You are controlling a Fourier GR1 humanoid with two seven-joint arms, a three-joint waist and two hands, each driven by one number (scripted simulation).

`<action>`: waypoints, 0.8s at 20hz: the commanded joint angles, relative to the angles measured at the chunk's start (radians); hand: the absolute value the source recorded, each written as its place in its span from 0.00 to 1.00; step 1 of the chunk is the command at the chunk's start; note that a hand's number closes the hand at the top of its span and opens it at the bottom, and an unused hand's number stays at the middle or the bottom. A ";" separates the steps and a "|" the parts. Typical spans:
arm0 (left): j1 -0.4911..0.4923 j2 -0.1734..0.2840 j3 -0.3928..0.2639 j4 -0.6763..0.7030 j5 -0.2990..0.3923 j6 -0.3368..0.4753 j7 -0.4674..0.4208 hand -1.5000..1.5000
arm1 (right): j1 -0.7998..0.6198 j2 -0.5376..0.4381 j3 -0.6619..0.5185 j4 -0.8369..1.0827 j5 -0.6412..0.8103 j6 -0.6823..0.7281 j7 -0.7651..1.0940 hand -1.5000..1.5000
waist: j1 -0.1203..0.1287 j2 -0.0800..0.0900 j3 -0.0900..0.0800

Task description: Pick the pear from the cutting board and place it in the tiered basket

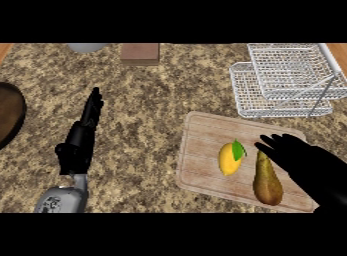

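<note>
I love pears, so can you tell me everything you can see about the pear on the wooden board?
The pear is brownish-green with a golden sheen, long-necked and fat at the bottom. It lies on its side on the pale wooden cutting board, narrow end pointing away from the robot, just right of a yellow lemon with a green leaf; the two look slightly apart. The black right hand is over its right side, fingers straight, partly hiding its neck. Whether the hand touches it is unclear.

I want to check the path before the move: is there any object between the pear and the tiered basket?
Nothing visible blocks it. The pear lies on the cutting board, the tiered basket stands beyond the board's far right corner, and mostly bare board lies between. The lemon is left of the pear, off that path.
</note>
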 commanded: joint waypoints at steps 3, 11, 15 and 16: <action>-0.054 -0.017 -0.002 0.015 -0.031 0.018 0.034 0.50 | 0.021 0.087 0.056 0.008 0.083 0.002 0.023 0.00 | -0.002 0.000 0.000; 0.033 -0.017 -0.025 -0.075 -0.034 0.001 0.050 0.50 | -0.014 0.074 -0.016 0.136 0.128 -0.033 -0.096 0.00 | 0.001 0.000 0.000; -0.060 0.033 0.056 -0.016 0.034 -0.064 0.058 0.50 | -0.094 0.158 0.026 0.222 0.170 -0.027 -0.056 0.00 | 0.003 0.001 0.000; -0.037 -0.034 -0.043 0.005 -0.039 0.049 0.030 0.50 | -0.042 0.152 0.031 0.178 0.184 -0.034 -0.062 0.00 | -0.001 0.000 0.000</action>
